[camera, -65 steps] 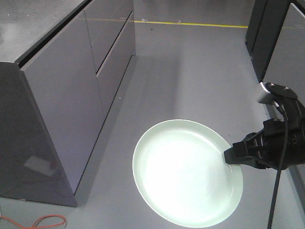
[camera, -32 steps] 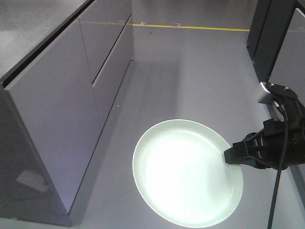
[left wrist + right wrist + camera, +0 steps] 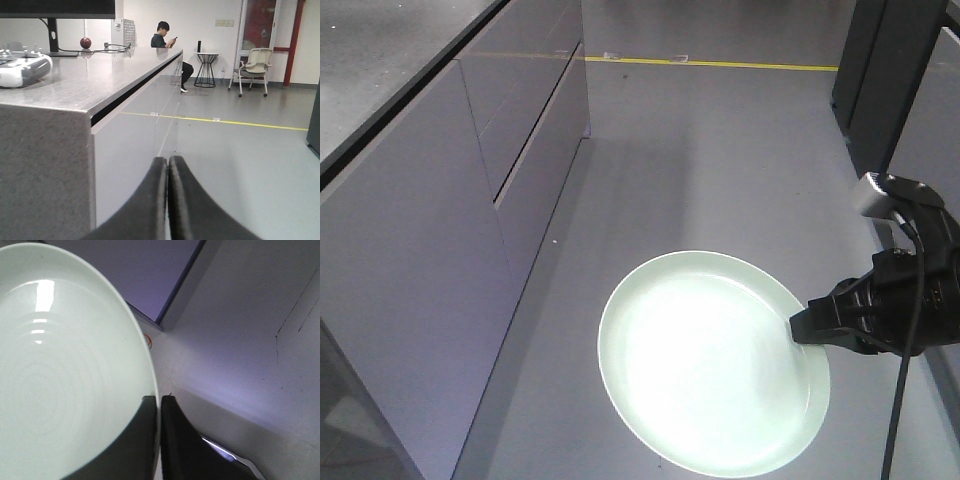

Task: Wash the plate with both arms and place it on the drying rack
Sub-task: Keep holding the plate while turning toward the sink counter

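The pale mint-green plate (image 3: pixel 705 365) hangs tilted above the grey floor, and my right gripper (image 3: pixel 798 328) is shut on its right rim. In the right wrist view the plate (image 3: pixel 65 370) fills the left side, its rim pinched between the two black fingers (image 3: pixel 172 440) of the right gripper (image 3: pixel 159 399). My left gripper (image 3: pixel 167 160) shows only in the left wrist view, shut with its fingers pressed together and nothing between them, facing the counter side. The drying rack is out of view.
A long grey counter (image 3: pixel 440 200) with drawer fronts runs along the left. Dark cabinets (image 3: pixel 890 90) stand at the right. A yellow floor line (image 3: pixel 720 63) crosses the far floor. On the countertop lie a white controller (image 3: pixel 22 67) and a red ball (image 3: pixel 85 42); a seated person (image 3: pixel 167 42) is far back.
The counter has slid left and closer in the front view, and the yellow line lower; the whole base has moved forward. Plate and right gripper keep their place in the frame.
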